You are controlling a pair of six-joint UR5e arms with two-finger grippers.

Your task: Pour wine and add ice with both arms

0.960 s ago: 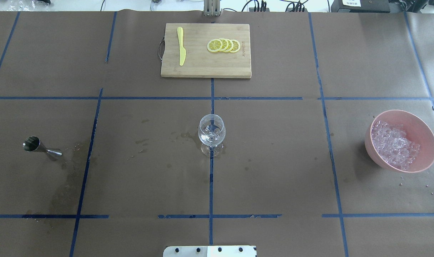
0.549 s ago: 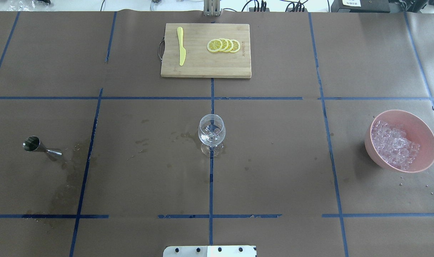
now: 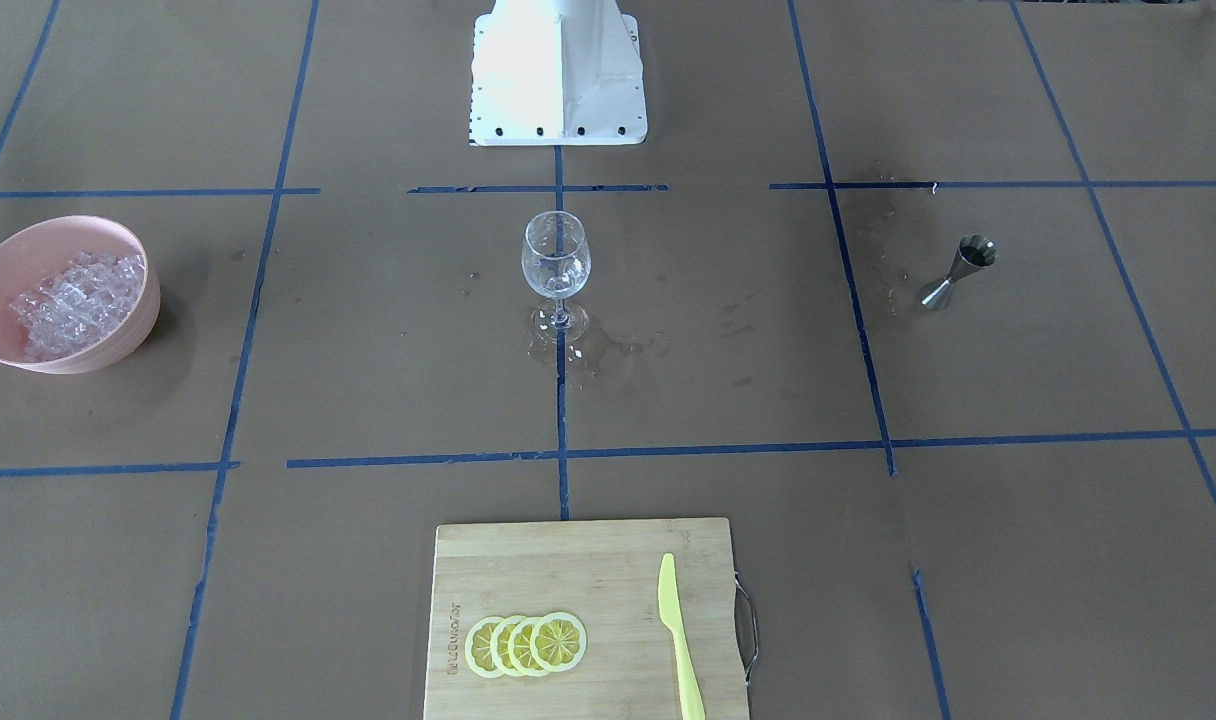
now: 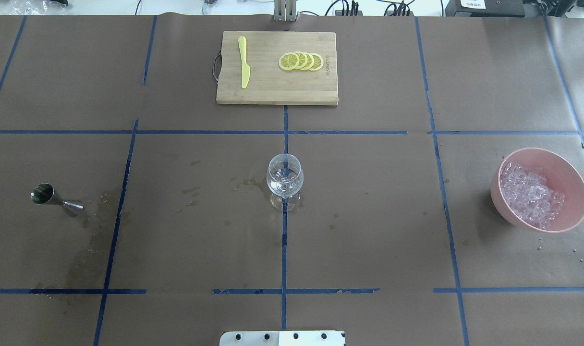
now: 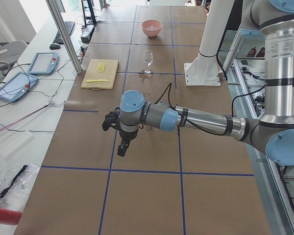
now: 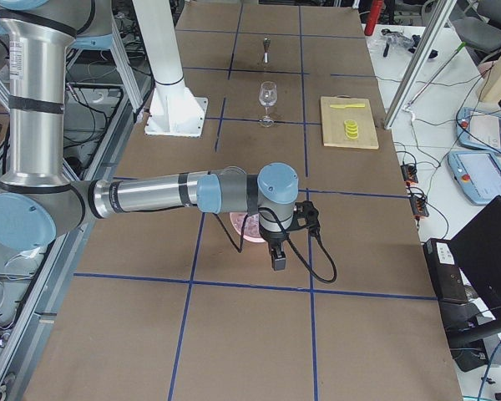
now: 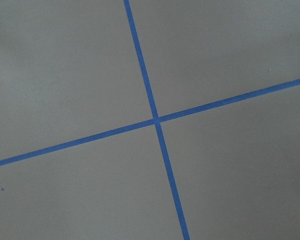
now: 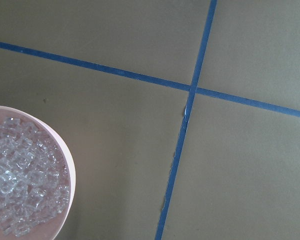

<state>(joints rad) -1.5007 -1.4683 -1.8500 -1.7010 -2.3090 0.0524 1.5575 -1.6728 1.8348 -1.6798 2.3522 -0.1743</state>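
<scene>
A clear wine glass stands upright at the table's middle, also in the front view. The ice is heaped in a pink bowl at the right; the right wrist view shows the ice at its lower left. A steel jigger stands at the left. Neither arm shows in the overhead view. My left gripper hangs over bare table far to the left. My right gripper hangs just beyond the bowl. I cannot tell whether either is open or shut.
A wooden cutting board at the far middle carries lemon slices and a yellow knife. Wet stains mark the paper near the jigger and the glass. The white robot base is at the near edge.
</scene>
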